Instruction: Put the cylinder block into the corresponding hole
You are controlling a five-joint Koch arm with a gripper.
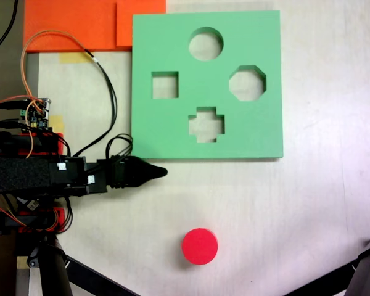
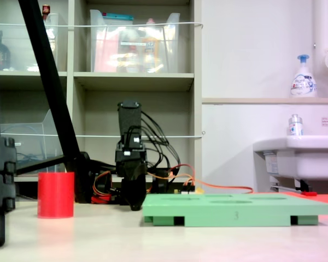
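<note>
The red cylinder block (image 1: 200, 246) (image 2: 56, 195) stands upright on the pale table, alone and untouched. The green foam board (image 1: 172, 132) (image 2: 235, 210) lies flat beyond it, and its circular hole (image 1: 205, 44) is near the far edge in the first exterior view. My black gripper (image 1: 159, 172) (image 2: 134, 203) sits low near the board's near-left corner, pointing to the first exterior view's right, its fingers together with nothing between them. It is well apart from the cylinder.
The board also has a square cut-out (image 1: 164, 85), an octagonal cut-out (image 1: 247, 83) and a cross cut-out (image 1: 206, 124). Orange sheets (image 1: 80, 24) lie at the top left. Cables (image 1: 105, 92) and a small circuit board (image 1: 38, 114) sit by the arm. Tripod legs (image 1: 357, 277) cross the lower corners.
</note>
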